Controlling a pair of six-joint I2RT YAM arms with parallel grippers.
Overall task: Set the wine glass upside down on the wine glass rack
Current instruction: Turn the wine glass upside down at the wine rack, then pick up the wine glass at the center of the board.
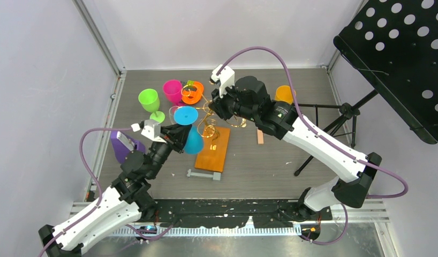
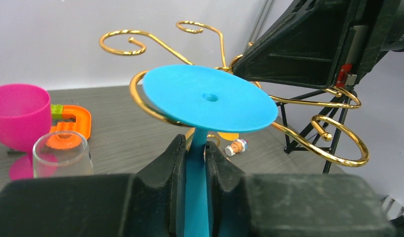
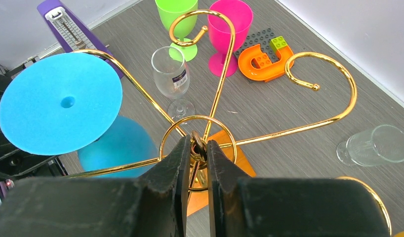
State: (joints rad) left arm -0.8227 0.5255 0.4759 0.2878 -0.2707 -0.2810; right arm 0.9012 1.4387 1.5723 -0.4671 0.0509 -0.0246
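Note:
The blue wine glass (image 1: 186, 115) hangs upside down, its flat foot (image 2: 210, 98) on top and its bowl (image 3: 116, 145) below. A curled arm of the gold wire wine glass rack (image 2: 141, 103) runs under the foot. My left gripper (image 2: 194, 140) is shut on the blue stem just below the foot, one finger on each side. My right gripper (image 3: 199, 143) is shut on the small ring at the top of the rack's twisted stem (image 3: 197, 148). An orange board (image 1: 212, 152) lies flat on the table.
A green glass (image 1: 150, 100), a pink glass (image 1: 173, 91) and an orange toy (image 1: 193, 92) stand behind the rack. One clear glass (image 3: 173, 74) stands upright and so does another (image 3: 373, 145). A purple metronome (image 1: 123, 144) is at left, a black music stand (image 1: 404, 59) at right.

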